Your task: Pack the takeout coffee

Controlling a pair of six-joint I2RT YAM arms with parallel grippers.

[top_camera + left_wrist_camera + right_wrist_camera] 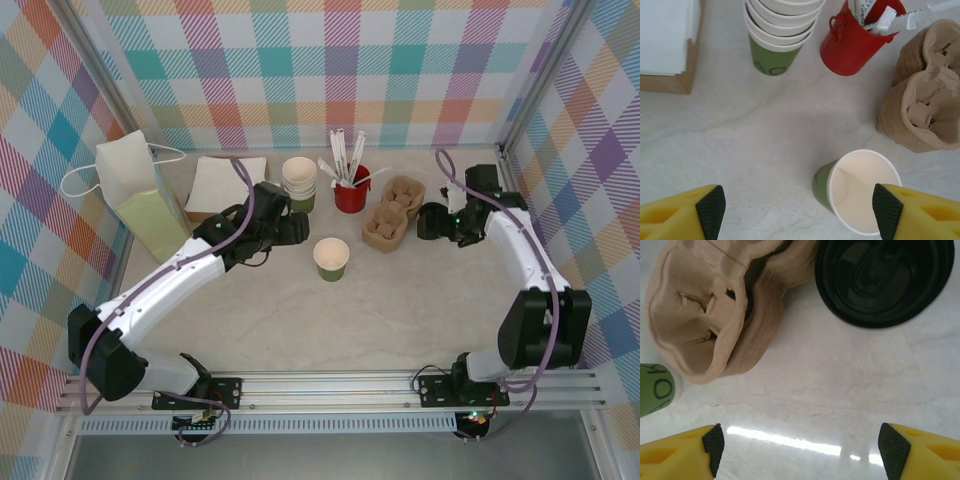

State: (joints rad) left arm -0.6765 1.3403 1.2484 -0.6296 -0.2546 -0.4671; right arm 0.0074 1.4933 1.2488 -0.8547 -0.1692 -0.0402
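left arm (pixel 160 285), right arm (pixel 518 245): white shells, black joints | cables (pixel 247 190): purple | jaws: yellow, black pads (pixel 710 210)

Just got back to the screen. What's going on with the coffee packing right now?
The left hand is open, and a lidless cream-and-green paper cup stands upright between its fingertips in the wrist view, not gripped. The right hand is open and empty above the table, near the black plastic lid and the pulp cup carrier. The cup has no lid yet, the carrier is empty, and the paper bag stands at the far left.
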